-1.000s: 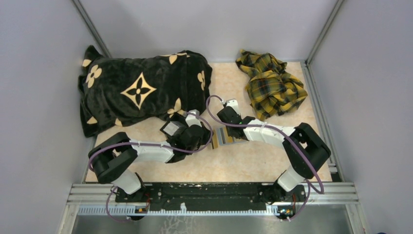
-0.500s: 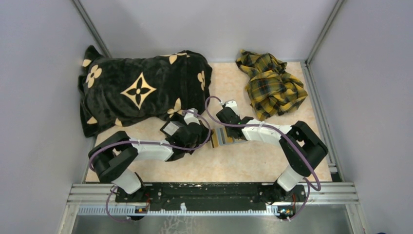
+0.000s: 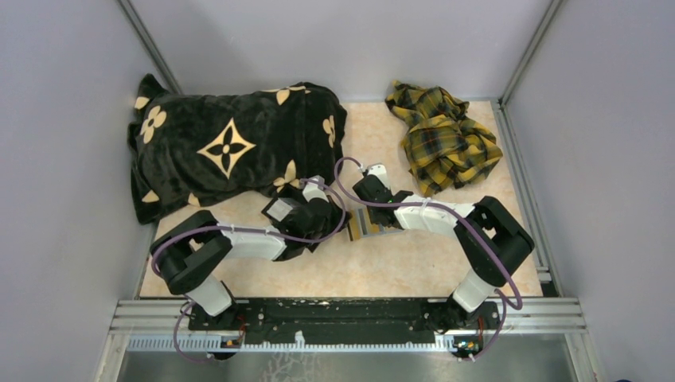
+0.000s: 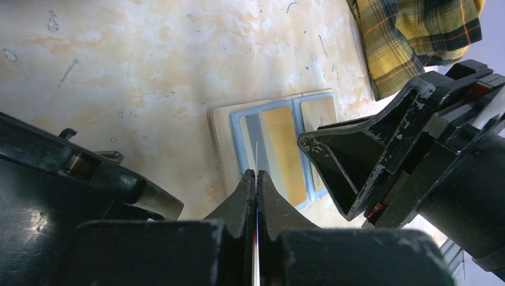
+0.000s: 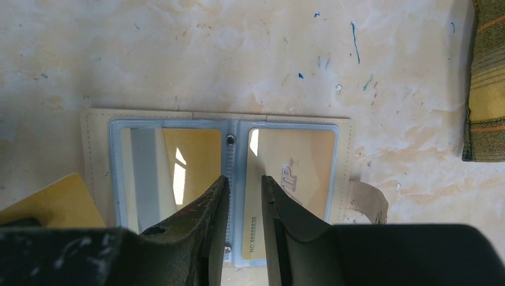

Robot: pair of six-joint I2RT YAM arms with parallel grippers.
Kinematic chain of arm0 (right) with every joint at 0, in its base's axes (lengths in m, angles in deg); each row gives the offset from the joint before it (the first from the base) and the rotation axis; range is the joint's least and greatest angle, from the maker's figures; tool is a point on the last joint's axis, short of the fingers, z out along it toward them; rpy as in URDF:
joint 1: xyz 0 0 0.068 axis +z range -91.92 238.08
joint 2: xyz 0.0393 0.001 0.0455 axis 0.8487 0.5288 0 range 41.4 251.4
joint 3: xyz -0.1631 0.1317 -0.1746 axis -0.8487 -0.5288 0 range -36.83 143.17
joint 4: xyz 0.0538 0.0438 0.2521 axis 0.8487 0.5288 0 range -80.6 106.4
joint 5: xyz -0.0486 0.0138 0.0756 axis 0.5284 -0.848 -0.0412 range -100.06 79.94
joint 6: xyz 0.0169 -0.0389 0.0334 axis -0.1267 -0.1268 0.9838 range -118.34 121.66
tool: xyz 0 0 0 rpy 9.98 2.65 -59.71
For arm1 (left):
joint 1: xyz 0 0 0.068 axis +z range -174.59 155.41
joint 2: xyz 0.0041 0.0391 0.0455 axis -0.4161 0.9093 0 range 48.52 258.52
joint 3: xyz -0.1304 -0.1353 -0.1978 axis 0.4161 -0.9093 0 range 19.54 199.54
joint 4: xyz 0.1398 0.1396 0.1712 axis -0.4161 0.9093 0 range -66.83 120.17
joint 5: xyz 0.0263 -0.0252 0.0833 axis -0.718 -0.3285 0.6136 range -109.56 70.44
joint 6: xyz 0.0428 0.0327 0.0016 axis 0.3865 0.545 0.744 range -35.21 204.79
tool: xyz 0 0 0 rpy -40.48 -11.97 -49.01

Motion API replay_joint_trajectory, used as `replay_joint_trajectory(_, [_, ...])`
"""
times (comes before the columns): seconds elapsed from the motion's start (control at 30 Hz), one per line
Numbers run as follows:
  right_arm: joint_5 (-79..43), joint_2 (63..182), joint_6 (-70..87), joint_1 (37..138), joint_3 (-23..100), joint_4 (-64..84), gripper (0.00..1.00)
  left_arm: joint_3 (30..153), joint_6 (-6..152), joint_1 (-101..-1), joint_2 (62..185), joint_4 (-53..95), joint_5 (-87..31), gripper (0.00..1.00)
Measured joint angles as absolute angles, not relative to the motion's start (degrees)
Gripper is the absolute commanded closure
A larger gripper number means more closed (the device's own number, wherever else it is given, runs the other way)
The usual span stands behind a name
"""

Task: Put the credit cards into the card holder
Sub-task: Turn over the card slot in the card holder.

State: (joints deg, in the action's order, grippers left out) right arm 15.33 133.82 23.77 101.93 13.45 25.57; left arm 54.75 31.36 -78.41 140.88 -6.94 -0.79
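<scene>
The tan card holder [image 3: 363, 226] lies open on the table between my grippers, with its clear sleeves up and its tab [image 5: 366, 199] at the right. One gold card [image 5: 292, 161] sits in the right sleeve and another [image 5: 199, 152] in the left. My left gripper [image 4: 256, 174] is shut on a thin card [image 4: 256, 156] held edge-on over the holder's [image 4: 225, 143] left sleeve. A gold card [image 5: 56, 202] shows at the holder's left edge. My right gripper [image 5: 245, 179] is slightly open, with its tips over the holder's [image 5: 95, 149] spine and nothing between them.
A black blanket with gold flowers [image 3: 231, 147] covers the back left. A yellow plaid cloth [image 3: 442, 139] lies at the back right, close to the right arm [image 4: 411, 155]. Grey walls enclose the table on three sides.
Both grippers have shifted slightly. The left one has drawn a little closer to the holder with its card. The holder has not moved.
</scene>
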Motion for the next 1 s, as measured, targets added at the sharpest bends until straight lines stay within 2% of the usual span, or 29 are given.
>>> replay_joint_trajectory(0.53, [15.3,133.9,23.8,101.9,13.4,25.2,0.72,55.2,29.1,-78.2,141.8,-6.4,0.3,1.0])
replay_joint_trajectory(1.0, [15.3,134.2,23.9,101.9,12.9,24.5,0.72,51.7,22.4,-78.2,143.3,-12.8,1.9,1.0])
